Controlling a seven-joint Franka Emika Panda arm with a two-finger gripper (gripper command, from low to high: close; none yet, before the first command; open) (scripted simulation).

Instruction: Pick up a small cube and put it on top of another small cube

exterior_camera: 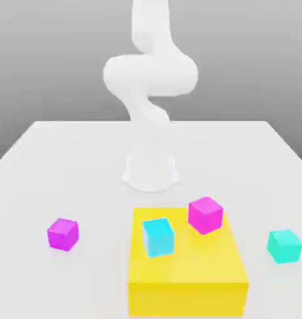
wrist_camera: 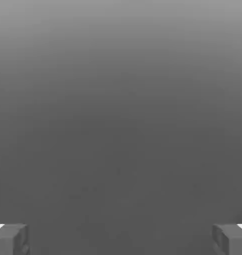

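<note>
Your tool (wrist_camera: pixel 121 239) hangs spread wide, nothing between the fingers, and the teal cube (exterior_camera: pixel 284 245) sits alone on the counter (exterior_camera: pixel 66 162) at the exterior view's right: likely light, rigid; pinch two opposite flat sides.

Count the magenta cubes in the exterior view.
2. One small magenta cube sits on the white table at the exterior view's left; the other magenta cube rests on the yellow block. Nothing suggests a hidden one.

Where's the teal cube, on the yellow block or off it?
Off it. The teal cube sits alone on the white table, at the exterior view's right of the yellow block, apart from it.
</note>
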